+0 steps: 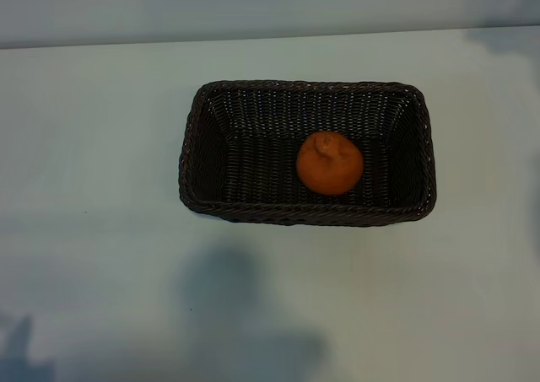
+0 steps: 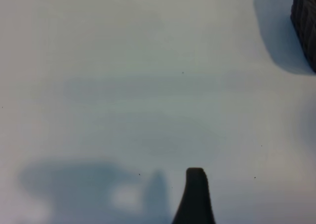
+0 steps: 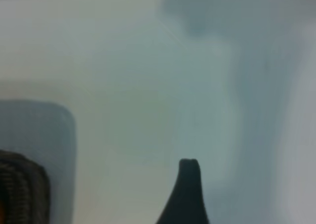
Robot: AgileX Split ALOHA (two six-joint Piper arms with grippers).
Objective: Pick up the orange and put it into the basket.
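orange [image 1: 330,163]: sitting inside the basket [image 1: 211,146], right of its middle from my outside camera, knob end tipped up and to the left. Nothing touching it.

basket: on the white table [image 1: 93,230], well clear of both tools as far as I can see.

left gripper [image 2: 196,194]: I only catch one dark fingertip over bare table, nothing in it. Jaws standing apart. Basket corner [image 2: 306,21] is way off at the edge of that wrist cam.

right gripper [image 3: 189,192]: same deal, one fingertip over empty table, holding nothing, jaws apart. A bit of basket rim [image 3: 22,189] shows off to the side.
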